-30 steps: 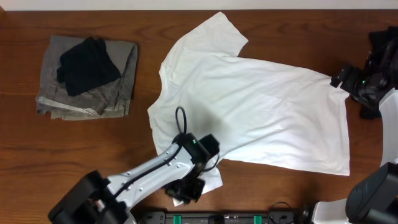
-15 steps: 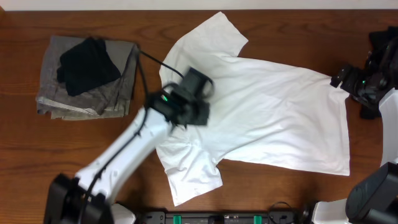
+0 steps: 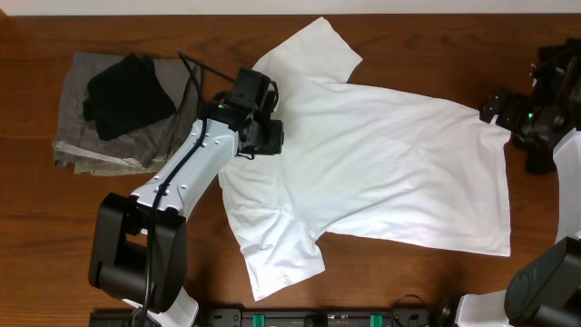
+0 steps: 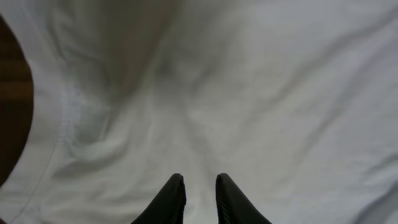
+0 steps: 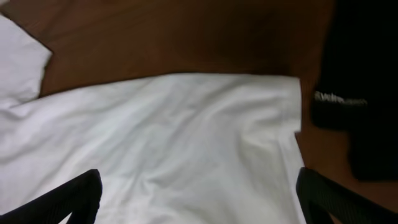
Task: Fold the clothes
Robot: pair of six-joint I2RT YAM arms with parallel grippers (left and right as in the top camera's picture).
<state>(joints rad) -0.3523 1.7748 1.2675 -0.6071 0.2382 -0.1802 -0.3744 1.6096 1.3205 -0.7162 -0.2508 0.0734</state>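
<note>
Plainly, the T-shirt (image 3: 390, 163) lies spread flat across the middle of the table (image 3: 91, 236), collar toward 9 o'clock, hem toward 3 o'clock, one sleeve (image 3: 318, 45) pointing to 12 o'clock and the other sleeve (image 3: 281, 263) to 6 o'clock. No print shows on the upturned face. It looks light, thin and limp, so it will likely sag, crease and drag on the wood instead of holding a shape. The surest holds are probably the doubled edges: the collar band, the shoulder seams, the sleeve ends and the hem corners, taken at two points together. The left gripper (image 4: 200, 183) hangs over the collar area at the 10 o'clock side of the shirt, its fingers narrow with only a slim gap. No nip of cloth sits between them. The right gripper (image 5: 199, 186) stands wide and empty over the hem corner at 2 o'clock. A second ago the left gripper was down at the 6 o'clock sleeve, which lay spread out beneath it. Now that sleeve still lies open and flat, and the gripper has swung up to the collar. The right gripper has barely shifted, and the pile of grey and black clothes (image 3: 127, 109) at 10 o'clock is unchanged.
</note>
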